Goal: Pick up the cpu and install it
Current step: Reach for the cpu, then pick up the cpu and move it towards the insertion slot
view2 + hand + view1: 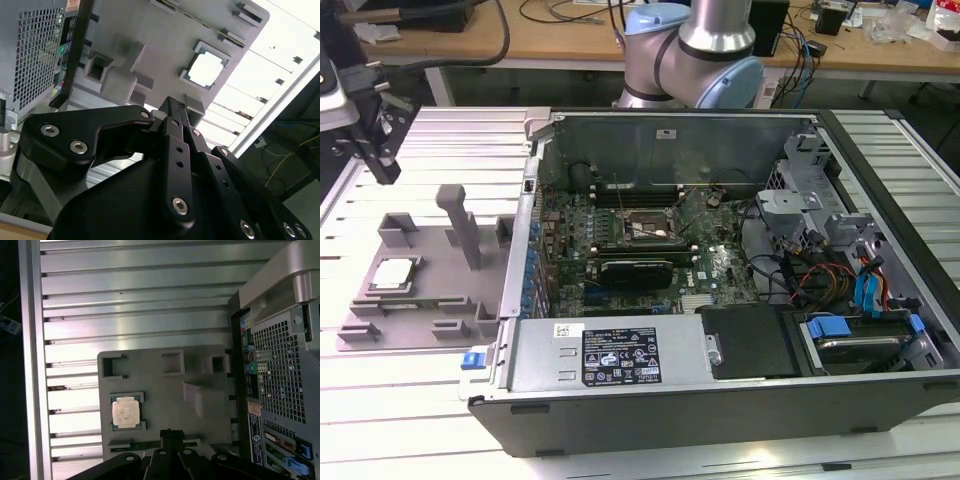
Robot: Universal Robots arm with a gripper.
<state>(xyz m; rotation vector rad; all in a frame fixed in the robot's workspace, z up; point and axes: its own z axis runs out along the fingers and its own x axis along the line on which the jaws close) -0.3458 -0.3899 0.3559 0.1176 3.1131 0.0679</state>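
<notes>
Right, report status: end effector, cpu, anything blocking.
End effector shut, empty, hovering off the grey fixture. Cpu lying in its fixture pocket, untouched. Nothing between end effector and cpu.

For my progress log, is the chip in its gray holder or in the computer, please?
In the holder: the chip lies flat in a recess of it, outside the computer case.

You have open air above the cpu [392, 274] on its gray tray [415, 340]; mind the upright post [463, 235] beside it and the computer case wall [523, 250] beyond.
</notes>
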